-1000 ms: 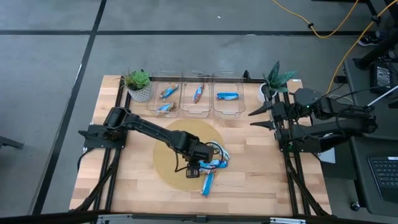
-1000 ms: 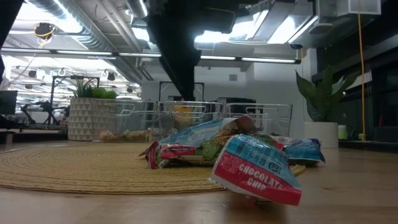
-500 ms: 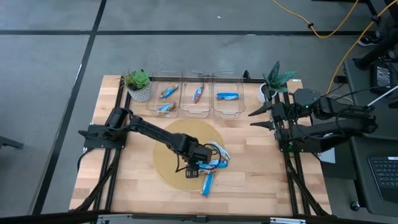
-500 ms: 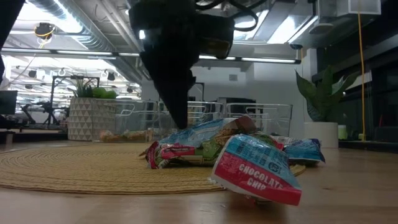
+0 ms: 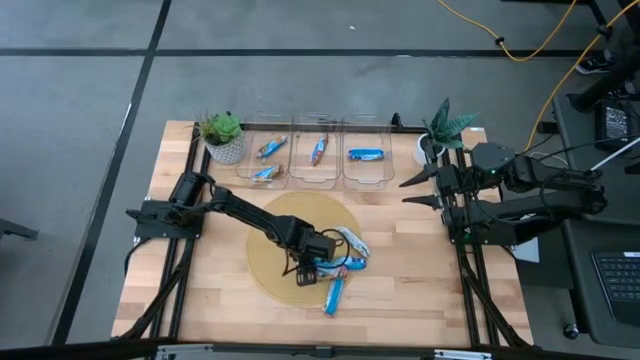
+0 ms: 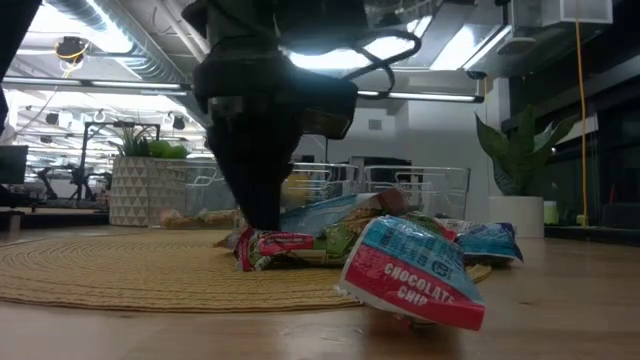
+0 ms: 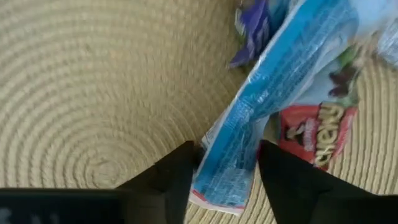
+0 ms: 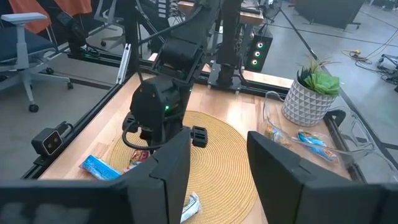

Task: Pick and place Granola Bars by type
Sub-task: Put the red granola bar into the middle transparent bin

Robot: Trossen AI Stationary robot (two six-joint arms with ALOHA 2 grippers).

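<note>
Blue shiny wrapped granola bar (image 7: 267, 112) lies on round woven mat (image 5: 270, 240) mid-surface | left gripper (image 7: 227, 177) spread astride it | we'd close squarely, lift clear of pile | right gripper (image 8: 217, 162) spread, parked right edge

The high view looks straight down from well above, taking in the whole wooden table (image 5: 200, 300), both arms and the surrounding floor. The low view sits at table-top height at the table's near edge, facing level toward the far side; the granola bar pile (image 6: 380, 245) fills its close foreground, with the clear bins (image 6: 330, 190) beyond. The left wrist view looks down at very close range onto the round woven mat (image 7: 93, 93) and a blue bar (image 7: 267, 118). The right wrist view faces across the table from the right side, at a distance. All four views share the mat and pile.
</note>
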